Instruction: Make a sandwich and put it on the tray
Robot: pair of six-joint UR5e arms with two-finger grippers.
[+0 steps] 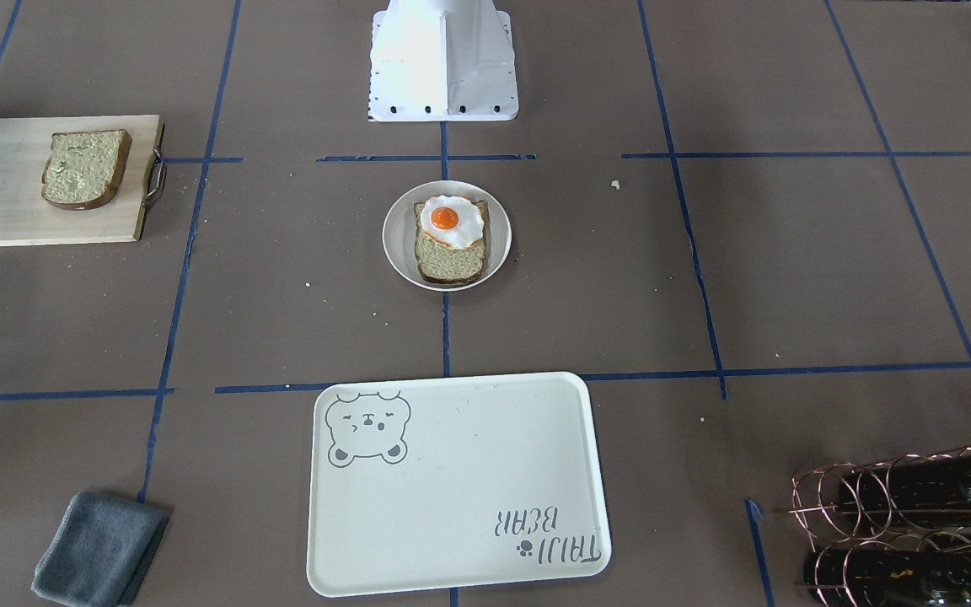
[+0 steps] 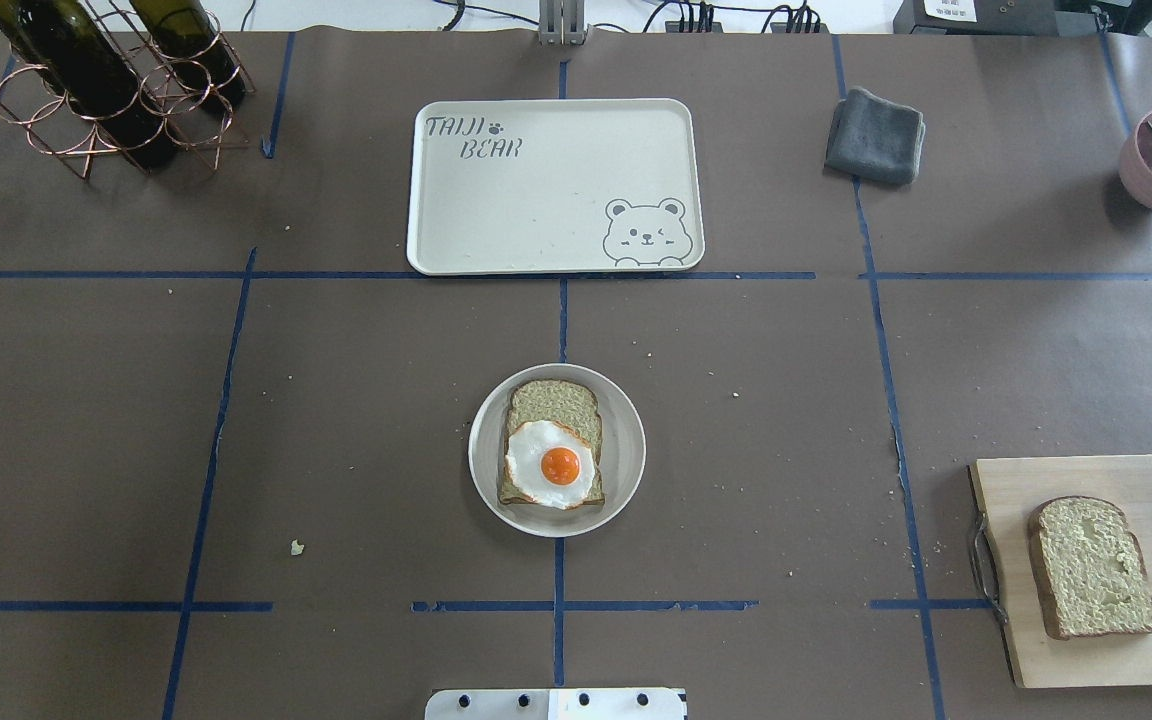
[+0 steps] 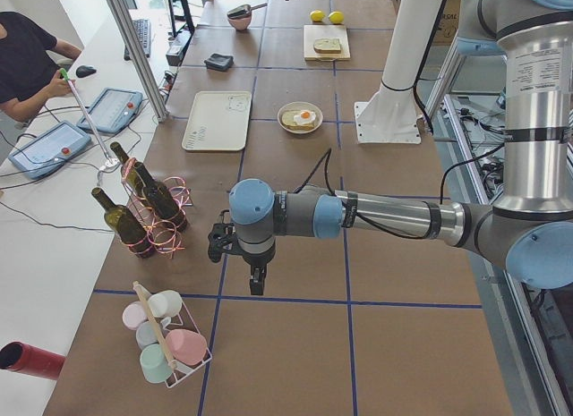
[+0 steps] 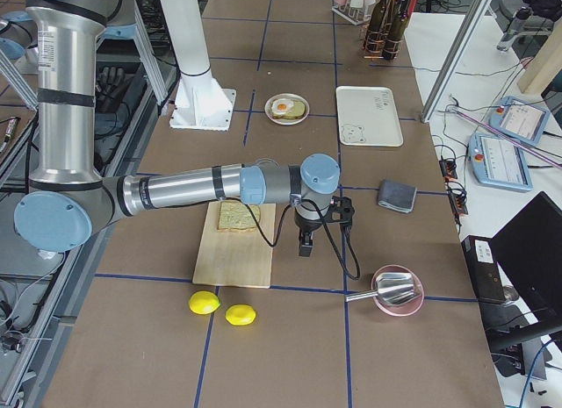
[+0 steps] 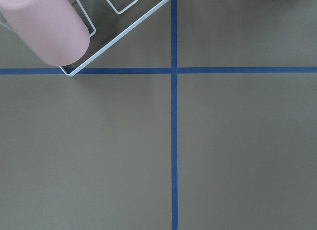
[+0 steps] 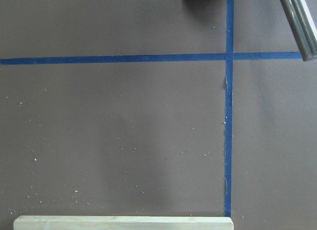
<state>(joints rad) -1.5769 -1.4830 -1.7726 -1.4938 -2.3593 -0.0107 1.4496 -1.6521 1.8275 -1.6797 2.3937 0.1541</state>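
Half of the sandwich [image 2: 554, 450] sits on a small round plate [image 2: 626, 440] in the middle of the table [image 2: 336, 400]. It is one slice of bread [image 2: 556, 400] lying flat with a fried egg [image 2: 551, 465] on top, and the egg covers the end of the slice nearer the robot. The second slice [image 2: 1096, 565] lies flat on a wooden cutting board [image 2: 1036, 480] far to the robot's right, well apart from the plate, and the board's metal handle is on the edge that faces the plate. The tray [image 2: 536, 200] lies beyond the plate on the side away from the robot, apart from both slices, with its bear drawing at the corner toward the robot's right. A folded grey cloth [image 2: 876, 135] lies to the right of the tray and a copper wire rack of dark bottles [image 2: 106, 90] to its left. The left gripper [image 3: 257, 287] shows only in the left side view. It hangs fingers-down over bare brown table near a blue tape cross, between the bottle rack and a white wire rack of pastel cups [image 3: 166, 344], and I cannot tell whether its fingers are spread or closed. The right gripper [image 4: 305, 247] shows in the right side view and at the top edge of the left side view. It hangs fingers-down just beside the cutting board, between the board and a pink bowl [image 4: 397, 294] that holds a metal scoop, and its fingers' state cannot be told either. Two lemons [image 4: 221, 309] lie near the board's end.
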